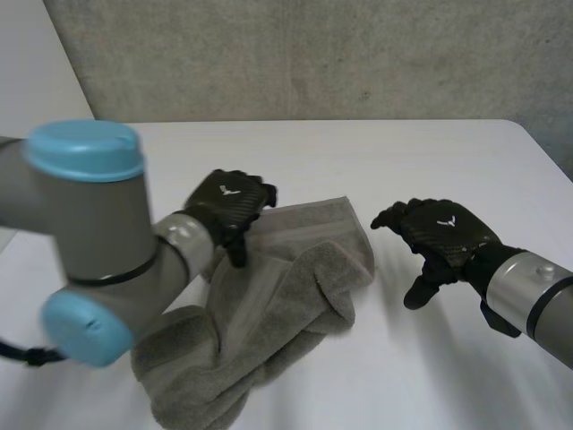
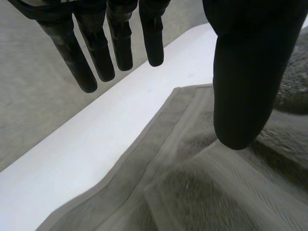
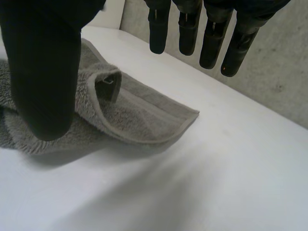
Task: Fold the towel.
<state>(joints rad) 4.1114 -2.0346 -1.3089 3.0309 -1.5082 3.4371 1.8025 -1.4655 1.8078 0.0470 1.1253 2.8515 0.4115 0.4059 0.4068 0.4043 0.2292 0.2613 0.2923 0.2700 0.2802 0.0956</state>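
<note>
A grey towel (image 1: 277, 305) lies crumpled and partly folded on the white table (image 1: 430, 161), one bordered corner lying flat toward the far right. My left hand (image 1: 228, 204) hovers over the towel's far edge, open, fingers (image 2: 120, 45) straight above the table and thumb (image 2: 243, 86) over the cloth (image 2: 202, 183), holding nothing. My right hand (image 1: 439, 235) is open just right of the towel, apart from it. In the right wrist view its fingers (image 3: 211, 38) hang straight above the bare table, with the towel's folded corner (image 3: 144, 115) under the thumb (image 3: 45, 72) side.
The table's far edge (image 1: 313, 123) meets a grey wall behind. My left arm's elbow (image 1: 85, 233) looms over the near left of the table, above the towel's bunched end (image 1: 192, 376).
</note>
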